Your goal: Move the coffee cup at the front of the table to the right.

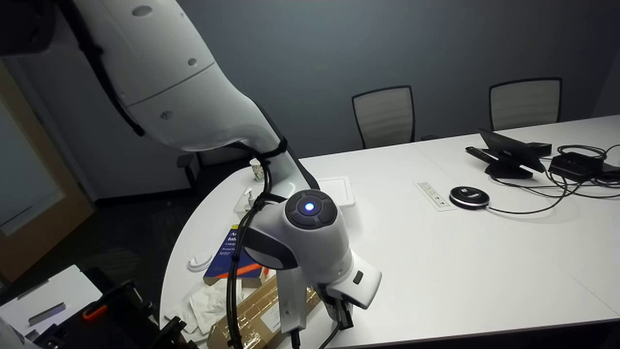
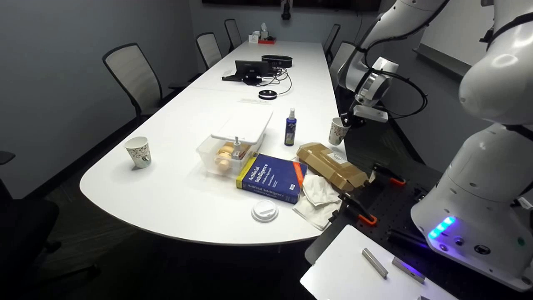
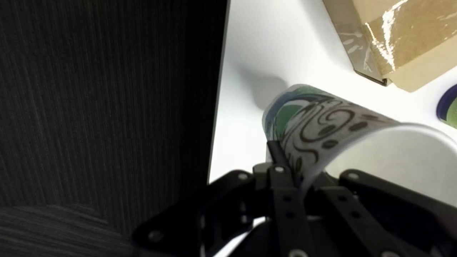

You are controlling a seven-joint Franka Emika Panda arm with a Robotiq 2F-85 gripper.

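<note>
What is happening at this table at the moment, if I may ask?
A robot arm has its jaws shut on the rim of a cup, held tilted near the edge of the table, beside a box. Whether the cup's base touches the table, I cannot tell. The job is to move it to the right; it is not yet released, so that seems unfinished. A second cup stands near the table's rounded end.

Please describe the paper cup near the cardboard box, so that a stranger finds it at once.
In an exterior view, the long white table has a cardboard box along one edge. Just beyond that box is the patterned paper cup. Unlike the similar cup alone near the table's rounded end, it has the black claw at its rim.
</note>
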